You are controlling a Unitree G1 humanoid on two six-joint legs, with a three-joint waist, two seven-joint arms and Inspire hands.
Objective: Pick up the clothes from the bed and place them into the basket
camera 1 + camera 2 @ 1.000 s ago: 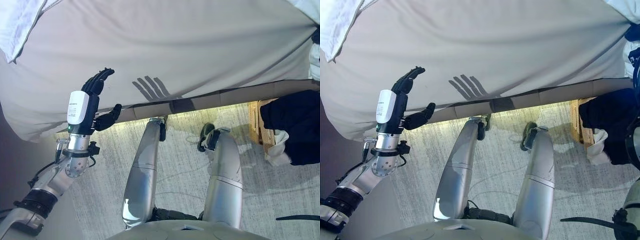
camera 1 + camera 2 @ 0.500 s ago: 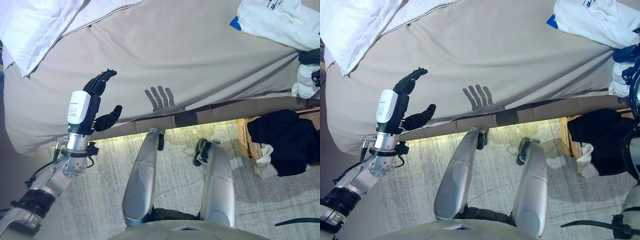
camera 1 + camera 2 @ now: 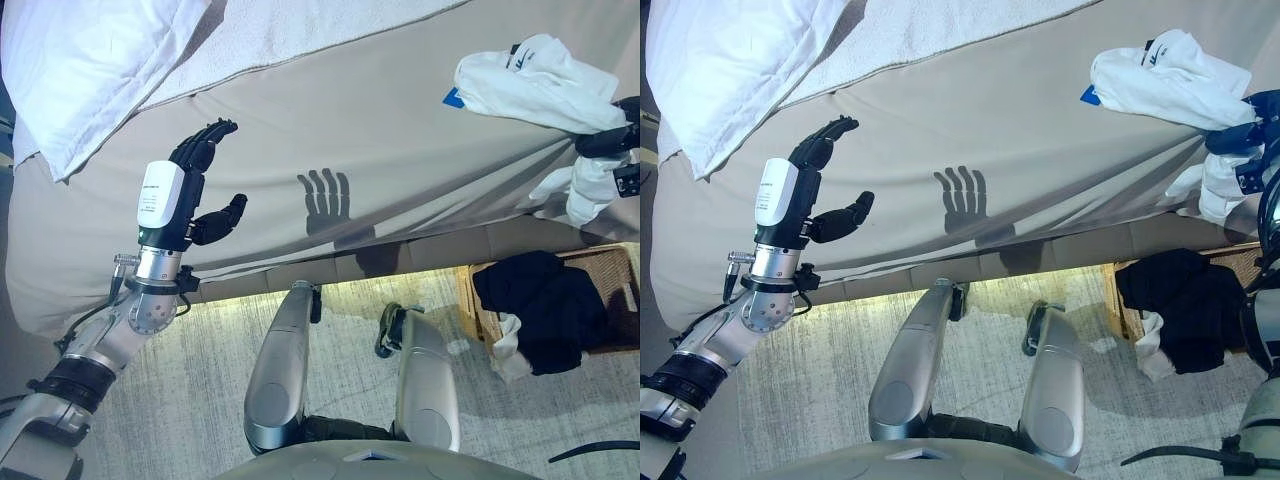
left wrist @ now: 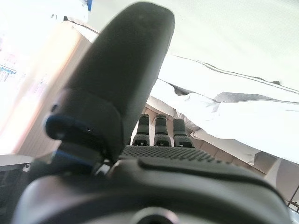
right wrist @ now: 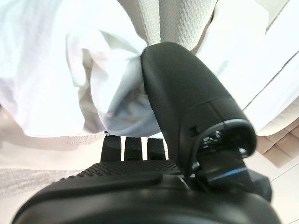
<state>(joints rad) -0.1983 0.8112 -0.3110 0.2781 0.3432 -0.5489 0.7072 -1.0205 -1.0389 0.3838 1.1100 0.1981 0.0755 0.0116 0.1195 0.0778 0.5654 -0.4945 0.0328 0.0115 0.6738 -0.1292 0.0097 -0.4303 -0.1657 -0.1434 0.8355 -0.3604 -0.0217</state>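
left arm: comes in from lower left, forearm raised, wrist straight | left hand [image 3: 192, 195]: upright, palm toward centre, fingers [image 3: 205, 138] loosely extended and slightly bent at the tips, thumb out sideways, holding nothing | right arm: mostly out of frame at right edge | right hand [image 3: 612, 140]: thumb and fingers pinched on white cloth [image 3: 535, 85]

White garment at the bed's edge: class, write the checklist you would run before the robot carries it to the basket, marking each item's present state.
1. Right hand pinches the white garment: ok, thumb pressed into cloth in the right wrist view.
2. Garment clear of the bed: not ok, most of it lies on the sheet.
3. Basket within view: ok, on the floor beside the bed.
4. Room in the basket: cannot tell, dark clothes cover it.
5. Left hand out of the way: ok, open, holding nothing.
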